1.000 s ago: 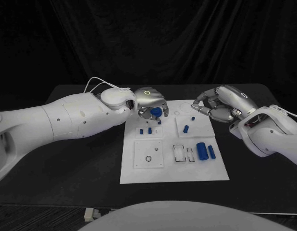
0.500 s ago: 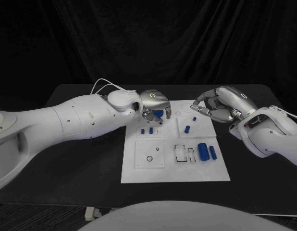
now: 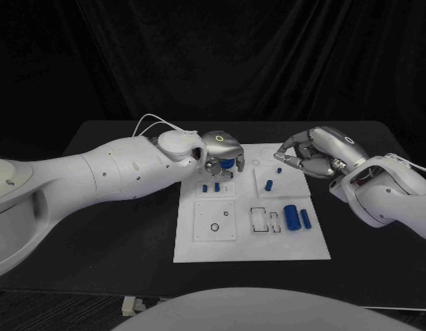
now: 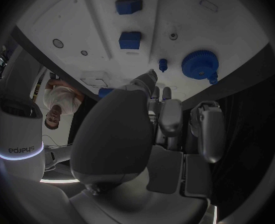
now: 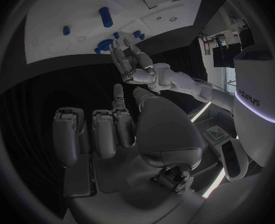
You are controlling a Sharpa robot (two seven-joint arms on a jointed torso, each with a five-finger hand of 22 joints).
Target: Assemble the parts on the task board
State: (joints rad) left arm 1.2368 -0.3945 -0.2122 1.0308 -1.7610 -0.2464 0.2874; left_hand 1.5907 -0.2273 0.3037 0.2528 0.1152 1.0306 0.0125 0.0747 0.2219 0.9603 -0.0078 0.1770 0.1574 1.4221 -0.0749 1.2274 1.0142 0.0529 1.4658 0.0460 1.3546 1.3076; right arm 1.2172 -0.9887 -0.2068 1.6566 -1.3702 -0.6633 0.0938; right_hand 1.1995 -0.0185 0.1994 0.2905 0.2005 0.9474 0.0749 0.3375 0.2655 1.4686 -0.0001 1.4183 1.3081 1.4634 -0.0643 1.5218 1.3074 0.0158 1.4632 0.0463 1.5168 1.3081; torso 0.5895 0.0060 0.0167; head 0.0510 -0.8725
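The left hand (image 3: pixel 219 152) hovers with fingers spread, holding nothing, over the blue gear (image 4: pixel 198 64) at the board's (image 3: pixel 250 245) far edge, likely lining up a grasp, while the right hand (image 3: pixel 312 155) waits curled and empty beside the far right corner.

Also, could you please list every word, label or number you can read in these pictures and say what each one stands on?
"sharpa", upside down, on the left arm's white wrist housing, above a glowing band.
"sharpa", partly cut off and turned on its side, on the right arm's white wrist housing.
On the task board and its blue parts, no lettering can be made out.
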